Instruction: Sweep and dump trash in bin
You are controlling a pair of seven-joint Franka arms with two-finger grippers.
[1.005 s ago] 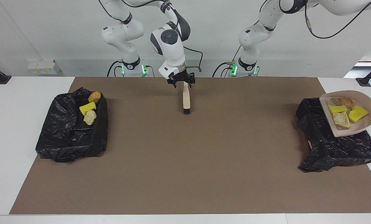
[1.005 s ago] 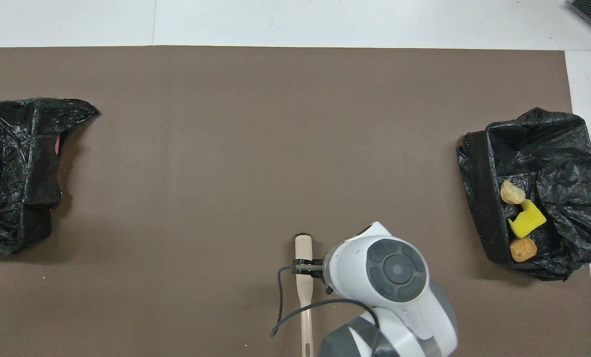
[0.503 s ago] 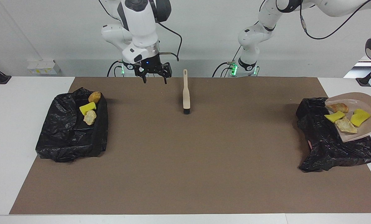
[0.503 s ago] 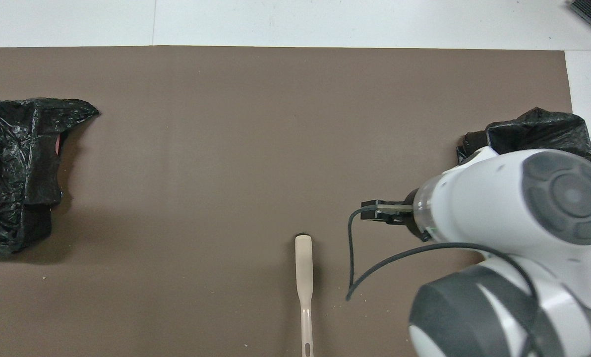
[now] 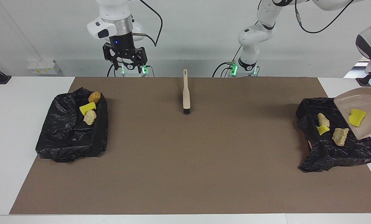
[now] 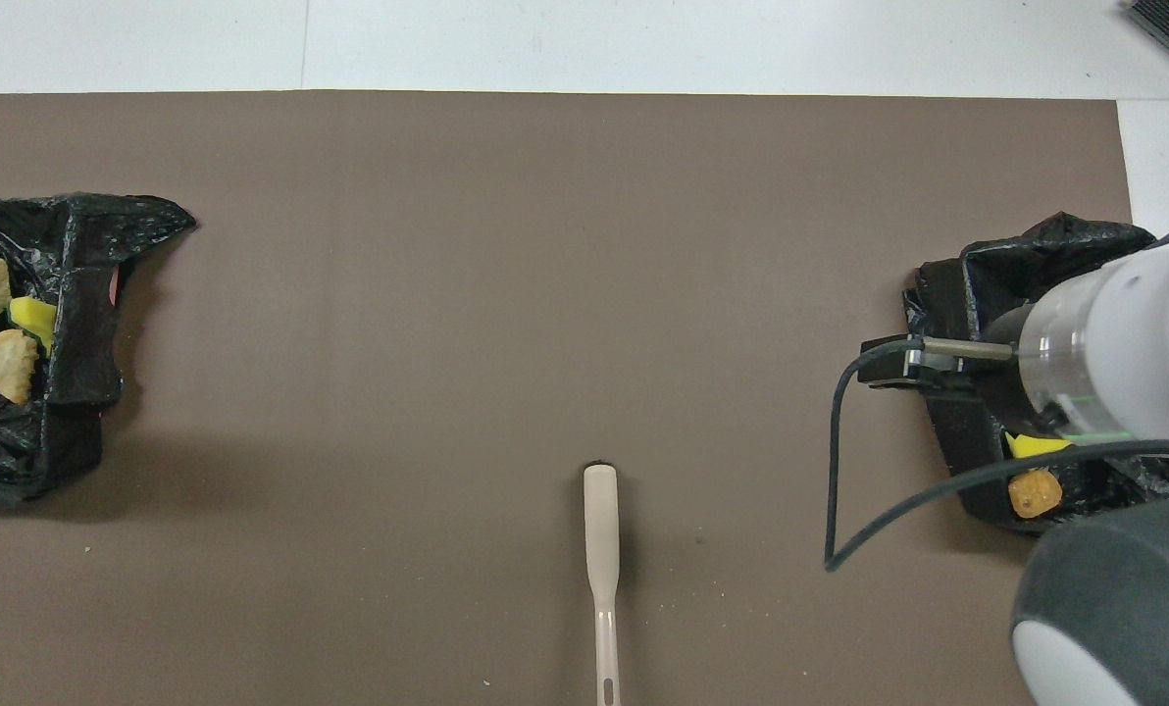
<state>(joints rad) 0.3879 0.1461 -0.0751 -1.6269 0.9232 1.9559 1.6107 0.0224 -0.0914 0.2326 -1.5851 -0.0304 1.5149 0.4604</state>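
A beige dustpan (image 5: pixel 369 100) hangs steeply tilted over the black-bagged bin (image 5: pixel 328 152) at the left arm's end. One yellow sponge piece (image 5: pixel 356 116) still lies on it. Two cream lumps (image 5: pixel 340 136) and a yellow piece (image 5: pixel 322 130) of trash lie in that bin (image 6: pixel 75 294). The left gripper holding the pan's handle is outside both views. My right gripper (image 5: pixel 125 65) hangs open and empty, high over the mat's edge by its own base. The brush (image 5: pixel 186 93) lies flat on the mat (image 6: pixel 601 529).
A second black-bagged bin (image 5: pixel 67 137) at the right arm's end holds an orange-brown lump (image 5: pixel 94 96), a yellow sponge (image 5: pixel 87 108) and a cream lump (image 5: pixel 90 117). In the overhead view the right arm (image 6: pixel 1124 343) covers much of this bin. A brown mat (image 5: pixel 185 161) covers the table.
The right gripper let go of the brush, rose and swung toward its own end. The dustpan tipped steeper, and three pieces slid off it into the bin.
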